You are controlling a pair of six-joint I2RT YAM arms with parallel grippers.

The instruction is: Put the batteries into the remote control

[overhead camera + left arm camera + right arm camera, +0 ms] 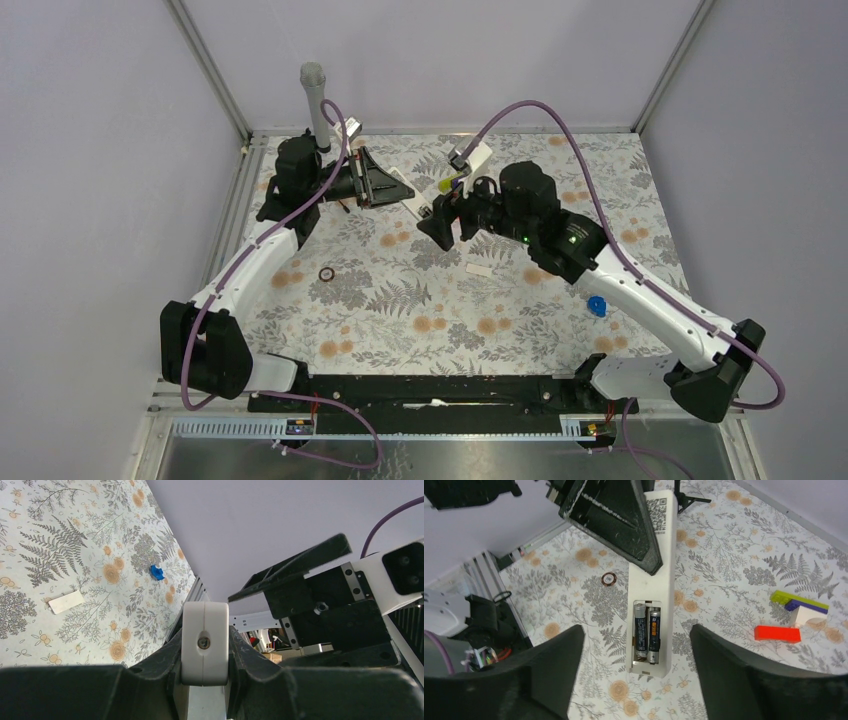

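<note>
The white remote control (651, 580) is held in the air back side up, its battery compartment uncovered. Two dark batteries (647, 634) sit side by side inside that compartment. My left gripper (205, 650) is shut on the remote's far end (204, 625); one of its black fingers (619, 520) shows in the right wrist view. My right gripper (636, 680) hangs open just above the compartment end, a finger on either side and nothing between them. From above, the left gripper (385, 187) and the right gripper (440, 220) face each other over the remote (417, 206).
A small white rectangular piece (480, 270) lies on the floral cloth near the right arm. A dark ring (326, 274) lies to the left and a blue piece (597, 306) to the right. A red block (777, 633) and a yellow, purple and white block stack (801, 605) lie on the cloth.
</note>
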